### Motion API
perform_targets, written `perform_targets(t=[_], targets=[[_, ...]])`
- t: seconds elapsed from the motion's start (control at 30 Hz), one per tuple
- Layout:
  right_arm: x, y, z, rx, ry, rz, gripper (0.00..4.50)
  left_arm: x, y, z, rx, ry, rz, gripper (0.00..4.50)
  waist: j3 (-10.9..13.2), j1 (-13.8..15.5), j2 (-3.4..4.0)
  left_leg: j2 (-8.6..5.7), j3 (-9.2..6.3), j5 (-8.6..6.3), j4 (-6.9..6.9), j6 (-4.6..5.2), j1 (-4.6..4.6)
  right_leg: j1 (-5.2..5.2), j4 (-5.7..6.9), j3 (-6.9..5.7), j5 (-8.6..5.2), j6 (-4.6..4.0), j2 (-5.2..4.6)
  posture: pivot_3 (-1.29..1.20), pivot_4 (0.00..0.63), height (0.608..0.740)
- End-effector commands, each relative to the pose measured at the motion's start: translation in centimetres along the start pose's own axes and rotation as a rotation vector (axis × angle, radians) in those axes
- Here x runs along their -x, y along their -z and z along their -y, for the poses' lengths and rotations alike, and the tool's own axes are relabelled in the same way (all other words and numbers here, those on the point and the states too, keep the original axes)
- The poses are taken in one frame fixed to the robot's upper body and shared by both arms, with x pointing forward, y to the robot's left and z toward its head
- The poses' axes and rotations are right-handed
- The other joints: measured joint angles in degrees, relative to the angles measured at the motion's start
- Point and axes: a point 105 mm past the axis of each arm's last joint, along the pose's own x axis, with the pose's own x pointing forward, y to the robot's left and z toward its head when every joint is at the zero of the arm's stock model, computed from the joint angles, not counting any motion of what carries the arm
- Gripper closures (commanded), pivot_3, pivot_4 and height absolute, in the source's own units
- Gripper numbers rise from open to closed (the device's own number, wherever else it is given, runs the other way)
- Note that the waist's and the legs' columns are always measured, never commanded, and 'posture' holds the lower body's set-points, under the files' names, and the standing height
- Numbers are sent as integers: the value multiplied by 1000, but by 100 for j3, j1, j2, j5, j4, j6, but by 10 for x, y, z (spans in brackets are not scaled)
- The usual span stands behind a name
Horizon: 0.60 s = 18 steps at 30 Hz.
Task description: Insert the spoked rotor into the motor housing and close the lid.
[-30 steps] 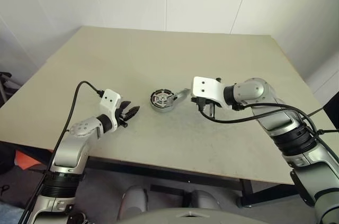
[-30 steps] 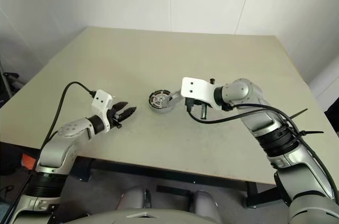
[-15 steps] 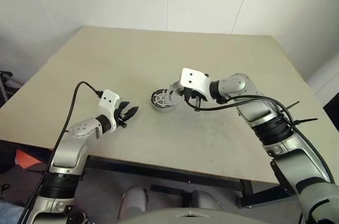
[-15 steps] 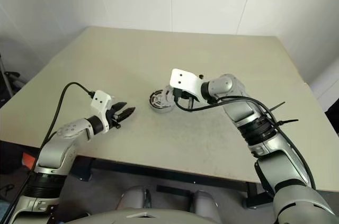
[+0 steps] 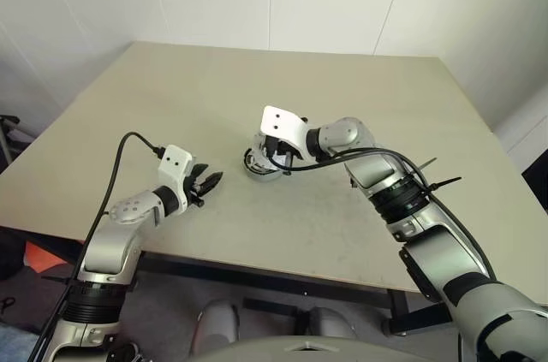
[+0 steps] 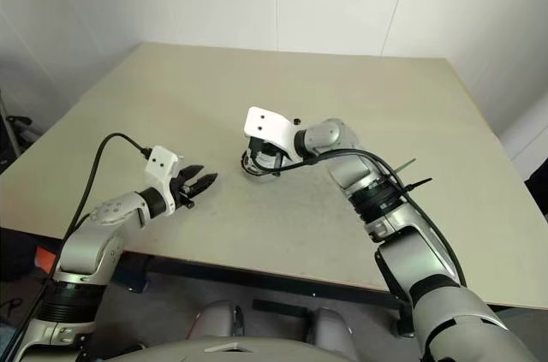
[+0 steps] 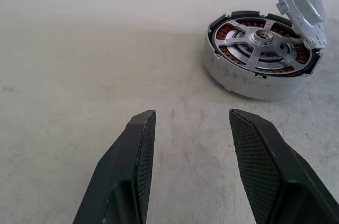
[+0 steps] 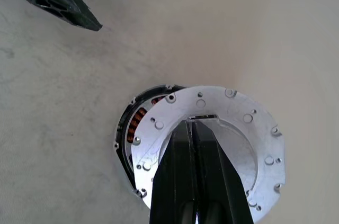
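Observation:
The motor housing (image 7: 249, 83) sits mid-table, a grey cup with copper windings. The spoked rotor (image 7: 258, 44) lies seated inside it, its silver spokes facing up. The lid (image 8: 238, 128) stands tilted partway over the housing (image 8: 132, 123), with its pale drilled outer face toward my right wrist. My right gripper (image 8: 193, 123) is shut, and its tips rest against that outer face. In the head view it hangs just over the housing (image 5: 259, 167). My left gripper (image 7: 190, 115) is open and holds nothing. It stays low over the table, a short way left of the housing.
The beige table (image 5: 342, 97) stretches wide behind and to the right of the housing. White walls stand behind its far edge. A black cable (image 5: 120, 165) loops from my left wrist near the front edge.
My right arm has swung left to the housing. The lid, which lay open flat to the housing's right, now stands tilted over it. The left gripper has not moved.

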Motion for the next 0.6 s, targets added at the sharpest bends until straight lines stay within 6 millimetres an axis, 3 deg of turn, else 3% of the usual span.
perform_targets(t=[0.03, 0.4, 0.6], targets=[[-4, -4, 8, -2, 33, 9, 4488, 3, -14, 0, -31, -7, 44, 2167, 0, 0, 0, 0, 0, 0, 0, 0, 0, 0, 0, 0, 0, 0, 0, 0, 0, 740], [-23, 25, 0, -175, 67, -34, 4488, 2, -15, 0, -33, -11, 49, 2167, 0, -8, 0, 1, 0, 1, -1, -2, 1, -1, 0, 0, 0, 0, 0, 0, 0, 740], [-22, 40, -18, -257, 59, -30, 4488, 1, -17, -1, -34, -11, 52, 2167, 0, 8, -1, -2, 0, 1, -1, -2, 23, 26, -2, 0, 0, 1, -2, 0, 0, 740]])
